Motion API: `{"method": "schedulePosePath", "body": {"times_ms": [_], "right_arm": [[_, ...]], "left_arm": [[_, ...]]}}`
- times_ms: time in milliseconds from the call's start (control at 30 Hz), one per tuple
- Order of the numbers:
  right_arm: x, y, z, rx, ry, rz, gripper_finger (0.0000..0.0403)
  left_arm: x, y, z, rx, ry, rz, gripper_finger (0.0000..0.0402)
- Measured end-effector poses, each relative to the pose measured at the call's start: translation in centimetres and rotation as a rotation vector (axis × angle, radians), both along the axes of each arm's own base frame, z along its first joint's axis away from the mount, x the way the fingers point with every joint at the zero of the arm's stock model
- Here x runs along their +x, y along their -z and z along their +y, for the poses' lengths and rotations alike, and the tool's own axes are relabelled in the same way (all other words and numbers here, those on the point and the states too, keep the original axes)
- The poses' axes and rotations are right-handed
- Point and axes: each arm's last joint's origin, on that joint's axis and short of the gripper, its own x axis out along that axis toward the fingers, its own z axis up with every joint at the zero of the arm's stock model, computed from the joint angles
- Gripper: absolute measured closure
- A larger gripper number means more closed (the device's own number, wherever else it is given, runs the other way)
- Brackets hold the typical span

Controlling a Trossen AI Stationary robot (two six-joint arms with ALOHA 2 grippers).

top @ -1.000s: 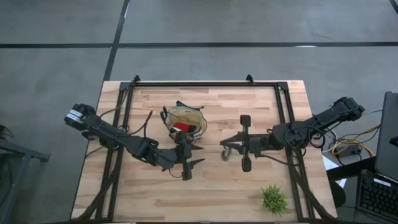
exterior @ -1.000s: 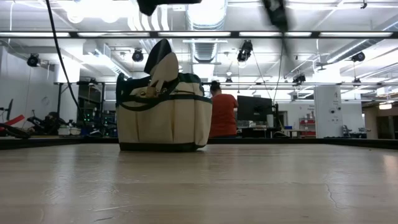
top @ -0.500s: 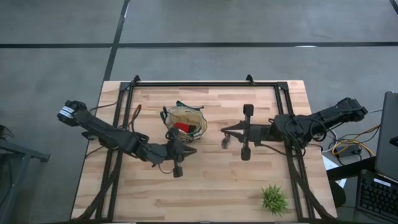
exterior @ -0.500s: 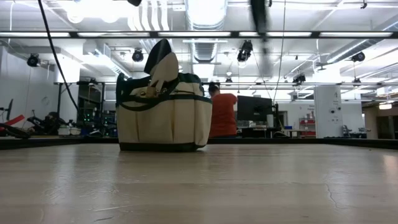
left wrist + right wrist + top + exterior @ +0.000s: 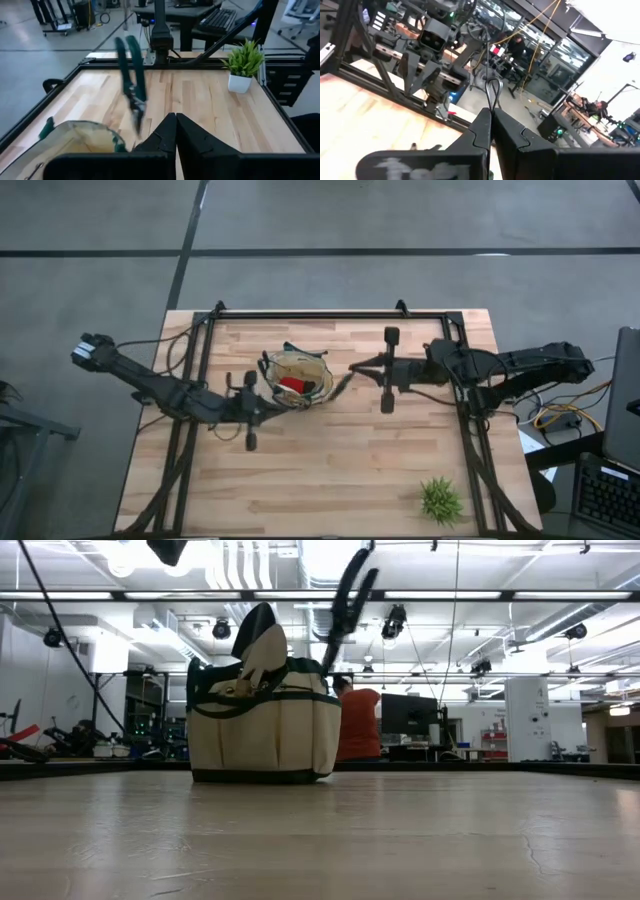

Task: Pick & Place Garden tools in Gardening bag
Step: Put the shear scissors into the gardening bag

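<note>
Tan gardening bag [image 5: 296, 377] with dark green trim, upright on the wooden tabletop, mouth open, something red [image 5: 291, 384] inside. Green-handled pruners [image 5: 132, 82] in mid-air just beside the bag's rim, tilted, handles up, blade end down toward the opening. Looped handle standing above the bag in the low view.

The right gripper [image 5: 491, 131] has its dark fingers pressed together on a thin wire loop [image 5: 493, 95]. Past them is the black frame [image 5: 350, 30] and the other arm's gripper [image 5: 437, 45].
</note>
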Motion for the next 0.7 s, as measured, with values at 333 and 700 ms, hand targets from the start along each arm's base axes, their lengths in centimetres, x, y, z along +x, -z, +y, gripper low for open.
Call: {"method": "schedulePosePath", "body": {"times_ms": [333,700], "right_arm": [[0.1,-0.5,-3.7,0.023,0.002,-0.026,0.0395],[0.3,-0.7,-4.8,0.035,-0.021,-0.029,0.0395]], "left_arm": [[-4.3,2.6,2.0,-0.004,0.014,-0.152,0.0398],[-7.8,5.3,3.5,-0.021,0.044,-0.24,0.0398]]}}
